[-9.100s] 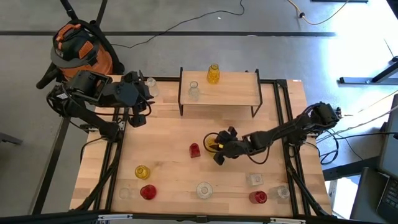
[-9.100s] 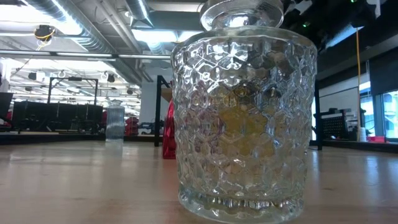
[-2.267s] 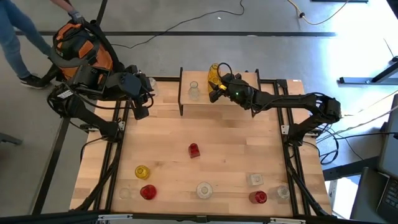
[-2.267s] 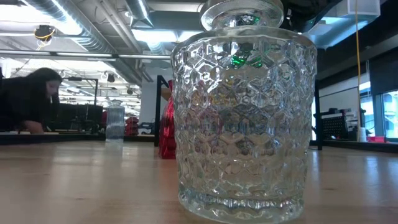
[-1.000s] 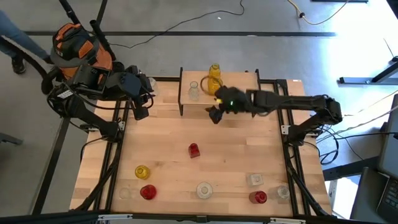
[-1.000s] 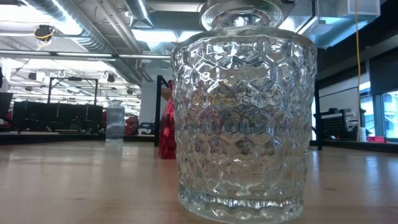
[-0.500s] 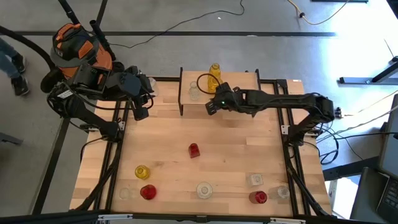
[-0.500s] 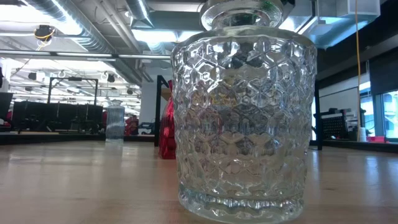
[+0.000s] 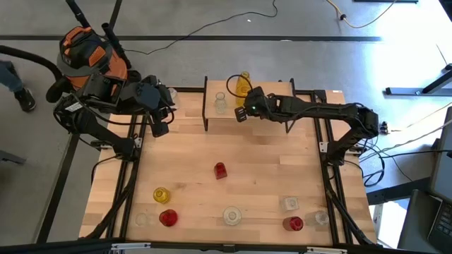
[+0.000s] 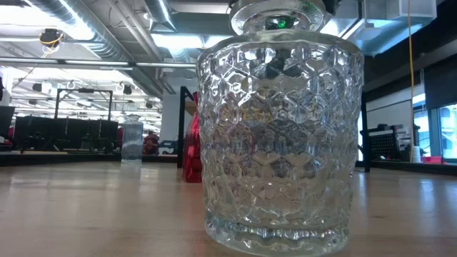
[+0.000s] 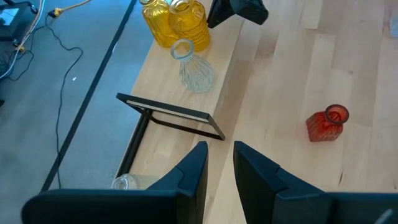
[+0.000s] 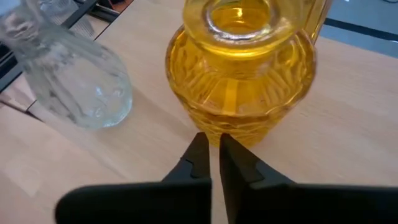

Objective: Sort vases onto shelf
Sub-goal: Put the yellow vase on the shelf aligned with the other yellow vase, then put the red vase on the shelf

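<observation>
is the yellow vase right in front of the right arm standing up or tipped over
Upright. In the right wrist view the yellow vase stands on its base on the shelf, mouth up, beside a clear vase.

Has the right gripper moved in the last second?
Yes. The right gripper went from just off the shelf's front edge back over the board, near the yellow vases.

Robotics lab / industrial workshop. Evidence: butcher-block table [image 9: 233,152] on black metal frame w/ two arms bolted at 9 & 3 o'clock; bare grey concrete floor [image 9: 176,17], loose cables [image 9: 212,25] at 12; orange shop vac [image 9: 90,53] at 10. Low view: exposed ceiling ducts [image 10: 78,28], strip lights, black racks [image 10: 64,132] behind.
</observation>
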### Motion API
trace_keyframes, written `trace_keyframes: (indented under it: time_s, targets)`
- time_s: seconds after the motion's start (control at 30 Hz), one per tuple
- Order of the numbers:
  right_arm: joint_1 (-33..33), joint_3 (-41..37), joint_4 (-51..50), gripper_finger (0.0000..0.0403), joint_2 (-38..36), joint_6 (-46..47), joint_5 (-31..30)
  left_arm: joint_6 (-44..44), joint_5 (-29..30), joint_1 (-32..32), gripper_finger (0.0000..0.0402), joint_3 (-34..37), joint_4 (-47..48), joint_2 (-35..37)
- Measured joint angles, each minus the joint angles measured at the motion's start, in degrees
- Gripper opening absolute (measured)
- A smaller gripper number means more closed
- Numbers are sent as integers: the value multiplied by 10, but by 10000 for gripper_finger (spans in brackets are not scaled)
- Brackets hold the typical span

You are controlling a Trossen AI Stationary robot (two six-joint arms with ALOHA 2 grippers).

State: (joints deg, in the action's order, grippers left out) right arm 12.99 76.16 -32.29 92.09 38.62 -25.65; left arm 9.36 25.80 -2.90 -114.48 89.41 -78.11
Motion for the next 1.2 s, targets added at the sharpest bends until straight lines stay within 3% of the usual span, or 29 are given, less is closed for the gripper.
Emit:
trace_keyframes:
  time_s: [0.9, 1.03, 1.2]
  targets:
    - [4, 1, -13, 1, -2, 4, -17, 10, 0, 0, 69, 0, 0, 0]
    - [-24, 1, -71, 1, -21, 37, -7, 21, -3, 0, 69, 0, 5, 0]
    - [-108, 1, -115, 1, -57, 59, -3, 25, -5, 0, 69, 0, 6, 0]
